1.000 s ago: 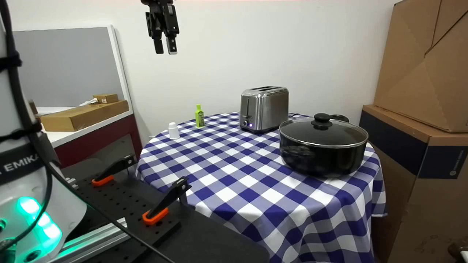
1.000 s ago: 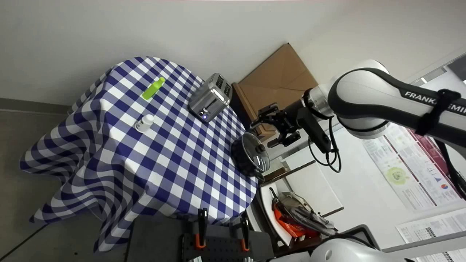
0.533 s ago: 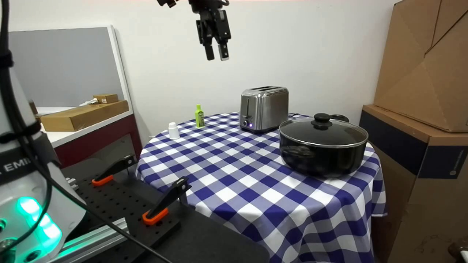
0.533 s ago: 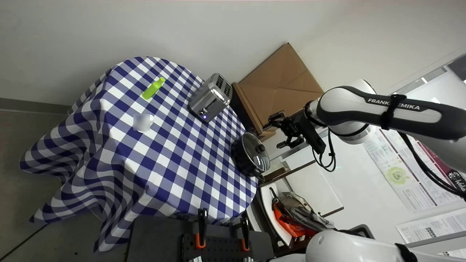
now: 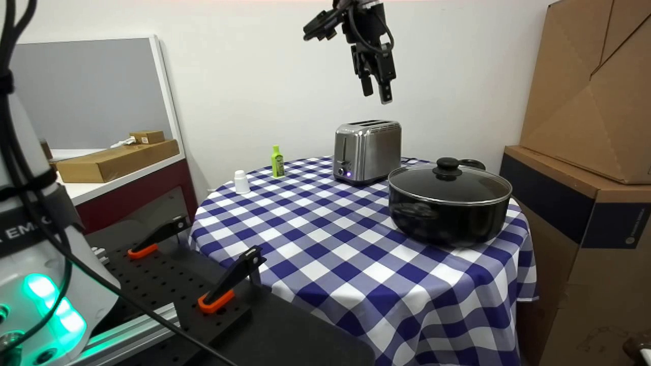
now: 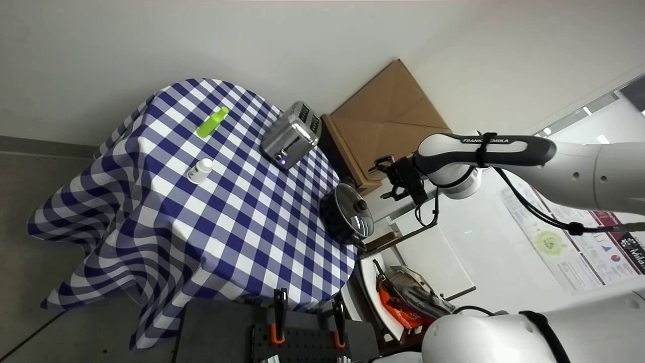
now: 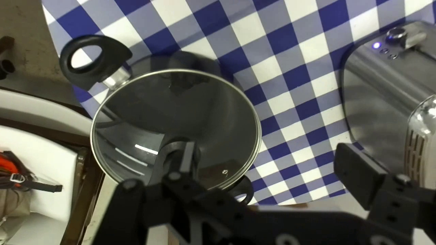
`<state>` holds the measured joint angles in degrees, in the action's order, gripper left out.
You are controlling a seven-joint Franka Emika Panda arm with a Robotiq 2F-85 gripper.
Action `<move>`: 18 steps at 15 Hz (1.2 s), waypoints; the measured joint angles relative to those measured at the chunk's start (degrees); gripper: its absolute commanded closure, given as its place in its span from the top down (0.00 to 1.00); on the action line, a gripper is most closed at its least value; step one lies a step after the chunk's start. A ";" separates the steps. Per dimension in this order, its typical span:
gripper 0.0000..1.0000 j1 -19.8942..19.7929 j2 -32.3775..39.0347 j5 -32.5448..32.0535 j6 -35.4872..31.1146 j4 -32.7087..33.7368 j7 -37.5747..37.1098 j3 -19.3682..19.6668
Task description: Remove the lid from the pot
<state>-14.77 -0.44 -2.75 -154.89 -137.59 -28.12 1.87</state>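
The blue-and-white, cloth-covered worktop [image 5: 325, 246] carries a wide black round pot [image 5: 447, 223] near its edge; the domed clear-glass, metal-rimmed lid [image 5: 450, 188] sits on it, so removal looks undone: grasp, lift and setting aside remain. The black two-fingered tool [image 5: 377, 96] hangs higher, apart from both, spread wide, holding nothing. One each: worktop, pot, boxy silver metal toaster [image 5: 367, 152], lid, tool, slim lime-green bottle [image 5: 277, 163], small white container [image 5: 242, 183].

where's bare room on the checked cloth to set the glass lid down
The blue-and-white checked tablecloth has a wide bare middle, bordered by the small white container, boxy silver toaster and round black pot. Crowded: the narrower strip between toaster and pot.
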 measured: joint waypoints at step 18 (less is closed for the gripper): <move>1.00 0.72 28.29 10.54 6.19 27.72 0.13 10.78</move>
<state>-14.05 27.84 7.79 -148.70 -109.87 -27.99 12.65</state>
